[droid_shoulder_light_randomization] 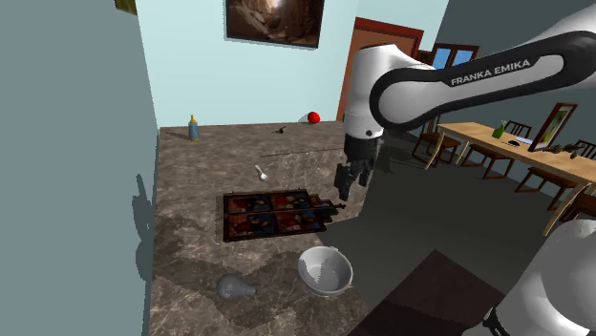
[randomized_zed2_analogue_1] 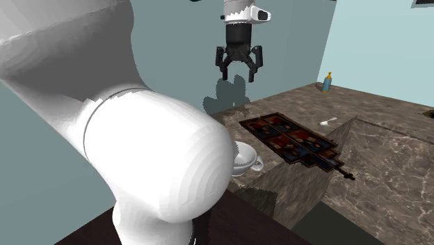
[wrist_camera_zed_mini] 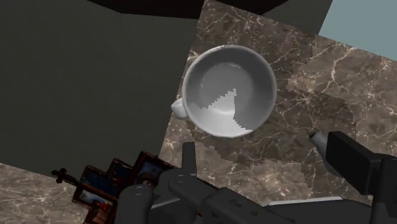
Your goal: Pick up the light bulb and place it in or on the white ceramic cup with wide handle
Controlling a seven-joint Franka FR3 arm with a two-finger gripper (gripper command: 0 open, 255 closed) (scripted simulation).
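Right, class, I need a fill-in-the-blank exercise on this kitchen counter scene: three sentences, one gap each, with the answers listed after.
1. The claw is ____ and holds nothing.
2. The light bulb lies beside the white cup, whose inside is ____.
3. The ball at the far end of the counter is coloured ____.
Missing words: open; empty; red.

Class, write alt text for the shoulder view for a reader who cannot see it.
A black gripper hangs above a brown stone counter. Nearer the camera, a light bulb lies on it, left of a white cup and apart from it.
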